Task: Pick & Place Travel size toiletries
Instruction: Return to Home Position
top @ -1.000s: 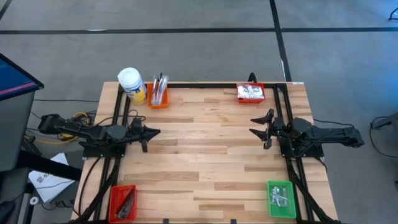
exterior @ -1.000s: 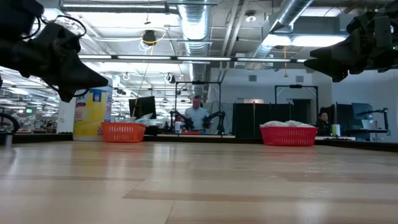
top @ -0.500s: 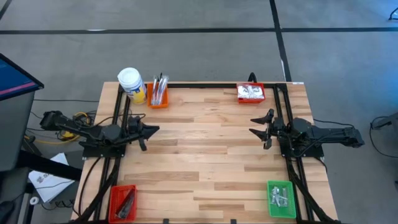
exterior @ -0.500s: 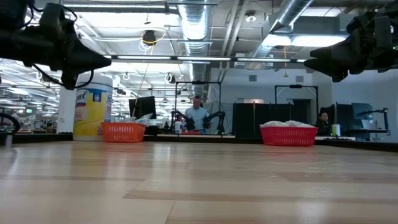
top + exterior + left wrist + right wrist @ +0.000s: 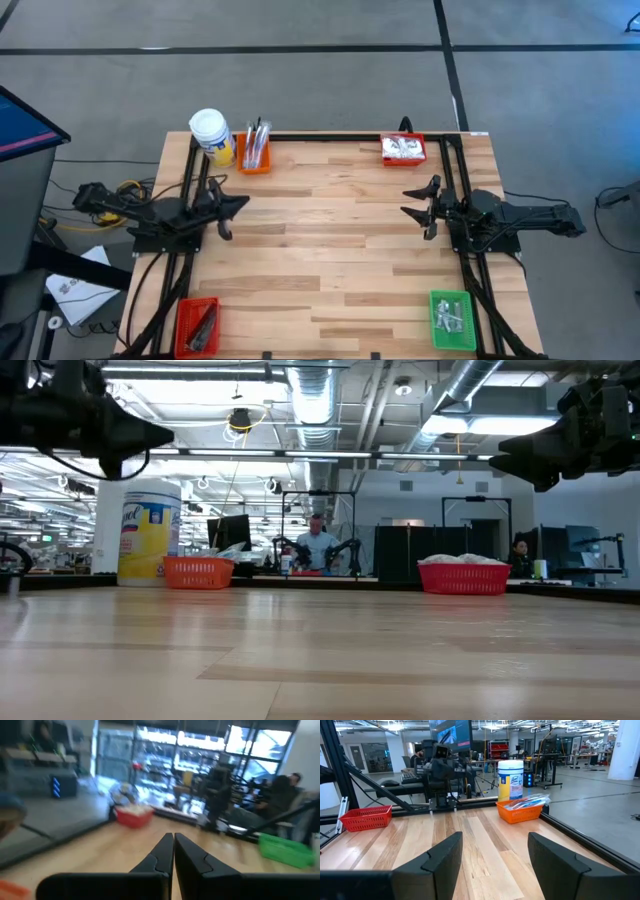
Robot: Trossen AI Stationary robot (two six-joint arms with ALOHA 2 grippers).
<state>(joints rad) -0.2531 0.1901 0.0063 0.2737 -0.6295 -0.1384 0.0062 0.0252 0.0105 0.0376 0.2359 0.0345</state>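
Toothbrushes (image 5: 257, 136) in orange bin (image 5: 252, 167), packets (image 5: 404, 148) in red bin (image 5: 384, 151), left pincer (image 5: 240, 204) closed empty, right pincer (image 5: 405, 202) spread empty.

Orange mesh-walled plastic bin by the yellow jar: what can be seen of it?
The small orange plastic bin, rectangular with latticed walls, stands upright at the wooden table's far left corner, beside the white-capped yellow jar. It holds slim white-blue toothbrushes whose ends stick out past its rim.

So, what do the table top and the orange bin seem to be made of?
The table top looks like wood: light planks with grain and seams, smooth finish. The orange bin is probably plastic: latticed walls in one bright colour.
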